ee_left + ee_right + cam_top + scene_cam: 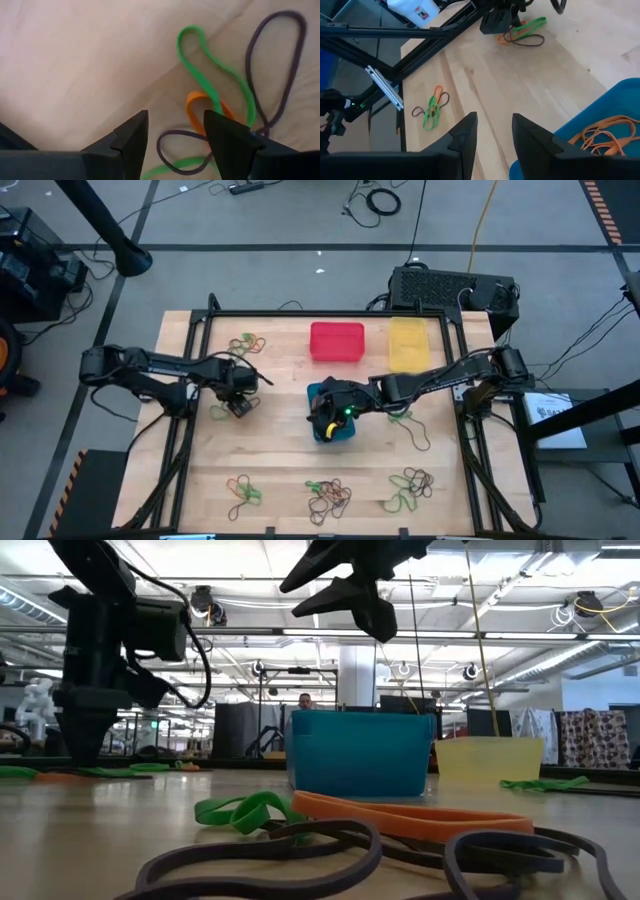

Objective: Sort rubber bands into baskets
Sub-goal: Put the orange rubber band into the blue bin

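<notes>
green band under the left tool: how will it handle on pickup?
Probably floppy: the green band lies in a loose, bent loop on the wood. It crosses an orange band and a dark band, so these may drag along. Likely very light, being so thin.

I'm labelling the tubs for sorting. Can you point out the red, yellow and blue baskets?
red basket (336,342), high view, middle of its floor.
yellow basket (408,343), high view, middle of its floor.
blue basket (360,755), low view, centre of its near wall.
</notes>
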`<state>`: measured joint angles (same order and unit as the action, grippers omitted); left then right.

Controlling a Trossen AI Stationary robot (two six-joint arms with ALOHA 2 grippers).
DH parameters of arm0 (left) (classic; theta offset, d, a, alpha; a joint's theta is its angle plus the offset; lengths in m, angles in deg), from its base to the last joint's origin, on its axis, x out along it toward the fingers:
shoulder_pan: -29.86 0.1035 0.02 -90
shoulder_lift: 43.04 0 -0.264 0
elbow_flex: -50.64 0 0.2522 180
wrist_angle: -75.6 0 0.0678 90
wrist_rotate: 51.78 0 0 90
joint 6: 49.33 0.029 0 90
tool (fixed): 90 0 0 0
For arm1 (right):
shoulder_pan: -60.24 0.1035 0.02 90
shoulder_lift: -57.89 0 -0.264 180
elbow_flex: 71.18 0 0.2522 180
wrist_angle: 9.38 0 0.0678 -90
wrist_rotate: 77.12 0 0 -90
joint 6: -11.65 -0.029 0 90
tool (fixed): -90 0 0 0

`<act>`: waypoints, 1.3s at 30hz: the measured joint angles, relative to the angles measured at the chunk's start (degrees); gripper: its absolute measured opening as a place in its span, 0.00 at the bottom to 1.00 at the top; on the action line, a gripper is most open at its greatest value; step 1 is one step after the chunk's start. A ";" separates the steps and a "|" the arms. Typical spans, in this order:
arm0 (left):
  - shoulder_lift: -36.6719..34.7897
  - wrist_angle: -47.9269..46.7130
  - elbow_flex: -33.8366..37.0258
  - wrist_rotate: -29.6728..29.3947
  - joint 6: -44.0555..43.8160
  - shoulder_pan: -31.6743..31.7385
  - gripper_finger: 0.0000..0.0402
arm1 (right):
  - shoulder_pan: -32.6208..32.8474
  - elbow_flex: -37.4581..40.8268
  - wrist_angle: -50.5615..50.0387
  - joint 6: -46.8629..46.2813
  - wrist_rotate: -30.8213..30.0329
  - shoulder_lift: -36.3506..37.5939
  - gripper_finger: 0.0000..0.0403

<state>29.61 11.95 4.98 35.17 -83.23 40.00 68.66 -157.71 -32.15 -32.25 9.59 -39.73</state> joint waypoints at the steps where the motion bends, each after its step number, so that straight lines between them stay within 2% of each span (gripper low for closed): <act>1: 0.57 0.14 0.00 -0.44 0.03 -0.16 0.50 | 0.10 0.00 0.02 0.00 -0.31 0.00 0.29; 10: 3.36 3.42 -0.11 -1.57 1.82 -1.82 0.47 | 1.76 0.00 0.23 -0.41 -1.35 0.00 0.29; 13: 3.40 4.01 -0.11 -1.48 1.81 -2.45 0.39 | 3.12 0.00 -0.09 0.12 -1.70 0.28 0.29; 20: 3.39 5.46 -0.07 -0.23 3.52 -3.27 0.08 | 5.19 0.07 -1.52 0.18 -4.35 2.02 0.29; 22: 3.24 5.38 -0.07 -0.18 4.43 -3.25 0.02 | 5.53 0.07 -3.28 0.16 -4.31 2.83 0.29; 28: -0.46 -0.98 -2.60 -4.04 4.84 -3.27 0.01 | 6.98 0.07 -8.74 0.00 -4.28 5.90 0.29; 39: -13.21 -1.94 -9.87 -4.92 5.92 -3.27 0.00 | 8.21 0.04 -16.66 -0.86 -4.55 9.25 0.29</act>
<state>16.41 10.02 -4.89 30.25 -77.31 36.73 76.87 -157.67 -48.82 -33.12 5.05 -30.48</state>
